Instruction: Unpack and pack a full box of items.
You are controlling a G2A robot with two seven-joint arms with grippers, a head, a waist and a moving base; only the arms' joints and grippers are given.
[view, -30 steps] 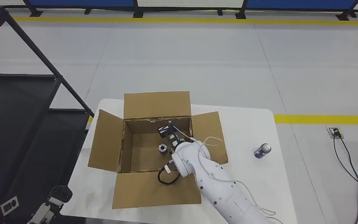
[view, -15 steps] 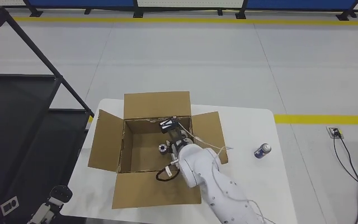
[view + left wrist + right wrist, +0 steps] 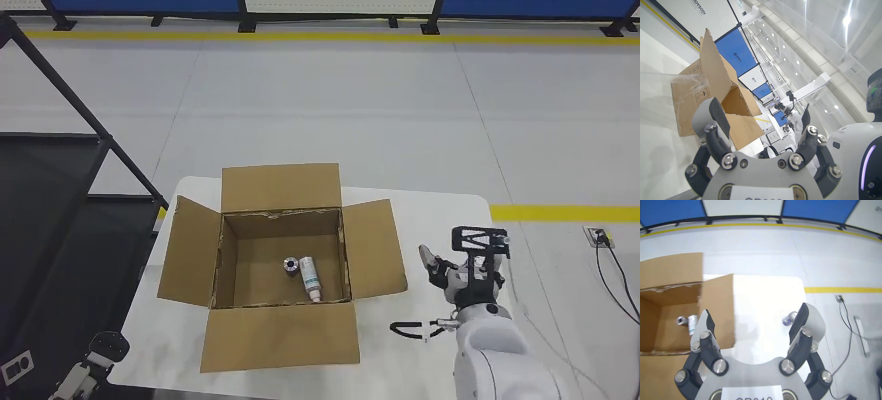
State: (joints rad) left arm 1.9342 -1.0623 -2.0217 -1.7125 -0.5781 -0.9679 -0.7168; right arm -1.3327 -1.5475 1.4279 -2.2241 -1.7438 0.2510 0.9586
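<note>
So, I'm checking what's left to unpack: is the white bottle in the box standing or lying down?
Lying down. The top view shows the bottle on its side on the box floor, beside a small metal part.

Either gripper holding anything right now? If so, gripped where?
Nothing is held. The left gripper and the right gripper are both open and empty. The blue can sits on the table below the right gripper, not clamped.

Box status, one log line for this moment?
box open; bottle, metal part inside; can on table; right gripper open, empty; left gripper open, empty
</note>
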